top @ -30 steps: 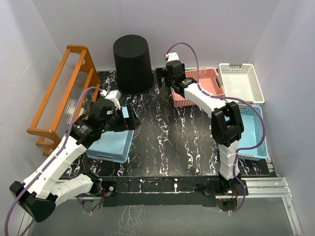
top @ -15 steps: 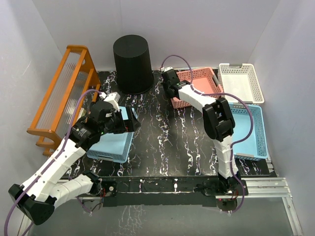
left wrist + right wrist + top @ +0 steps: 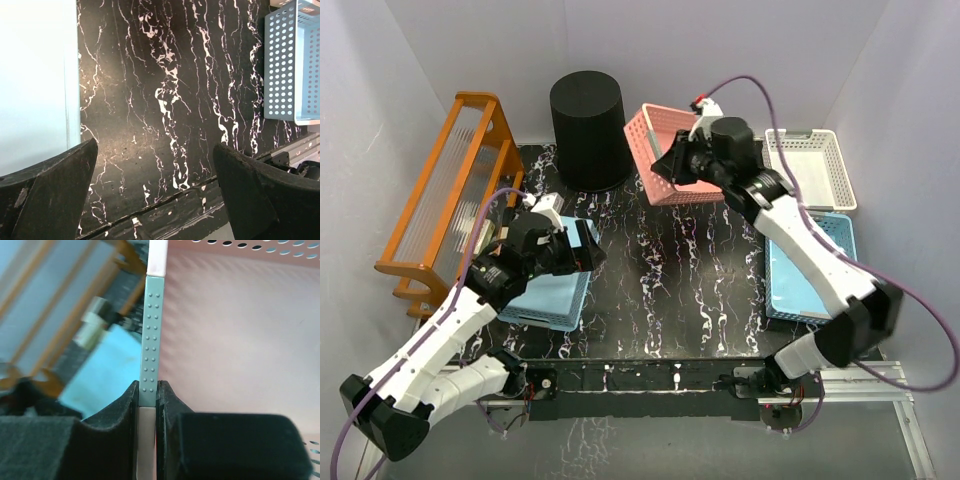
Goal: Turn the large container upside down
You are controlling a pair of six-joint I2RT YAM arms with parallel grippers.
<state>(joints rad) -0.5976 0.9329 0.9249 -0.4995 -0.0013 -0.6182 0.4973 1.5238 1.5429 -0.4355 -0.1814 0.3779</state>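
Note:
A tall black round bucket stands at the back of the table, apart from both grippers. To its right, my right gripper [image 3: 672, 165] is shut on the rim of the large container, a pink perforated basket [image 3: 665, 140], which hangs tilted above the table. In the right wrist view the right gripper [image 3: 148, 385] clamps a grey dotted strip [image 3: 151, 330] on the pink basket [image 3: 225, 330]. My left gripper [image 3: 592, 255] hovers over the table beside a blue basket. In its wrist view the left gripper [image 3: 155, 150] is wide open and holds nothing.
A blue basket [image 3: 552, 290] lies under the left arm and an orange rack [image 3: 450, 190] stands along the left edge. On the right are a white basket [image 3: 810, 165] and a second blue basket [image 3: 815, 270], the latter also in the left wrist view [image 3: 292, 70].
The right gripper shut on the pink basket's rim and raised it, tilted, off the table, as the arm's elbow swung right. The left arm hardly moved.

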